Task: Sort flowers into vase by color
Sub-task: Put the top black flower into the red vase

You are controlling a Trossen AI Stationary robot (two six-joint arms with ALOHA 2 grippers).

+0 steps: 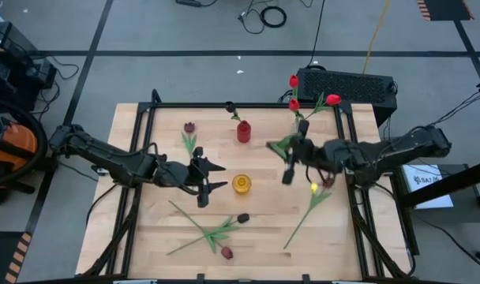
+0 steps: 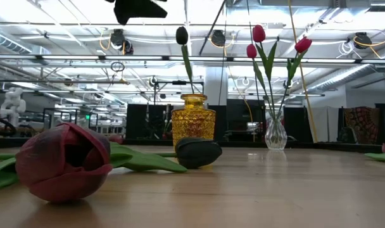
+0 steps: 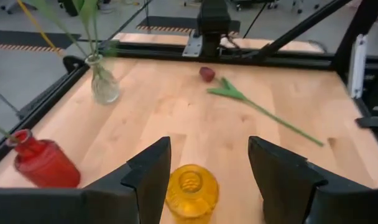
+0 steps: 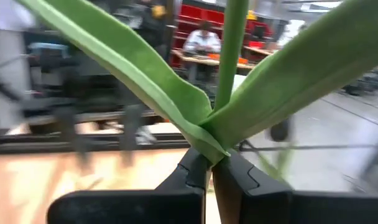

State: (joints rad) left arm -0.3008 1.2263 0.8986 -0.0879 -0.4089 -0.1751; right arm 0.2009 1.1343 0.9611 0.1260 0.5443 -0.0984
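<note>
Right gripper [image 4: 211, 171] is clamped on a green-leaved artificial tulip stem [image 4: 229, 56], held above the tabletop [image 1: 264, 221] near the clear glass vase [image 3: 104, 84]. Left gripper [image 3: 207, 168] hangs part open to the left of the yellow glass vase [image 3: 190, 190]. Next move, I'd guess: stem into the matching vase.

We saw bare surface [image 1: 153, 205] open on the left side. The yellow vase [image 1: 241, 184] sat dead centre, the red vase [image 1: 243, 132] behind it, and loose tulips [image 1: 204, 234] cluttered the near edge.
</note>
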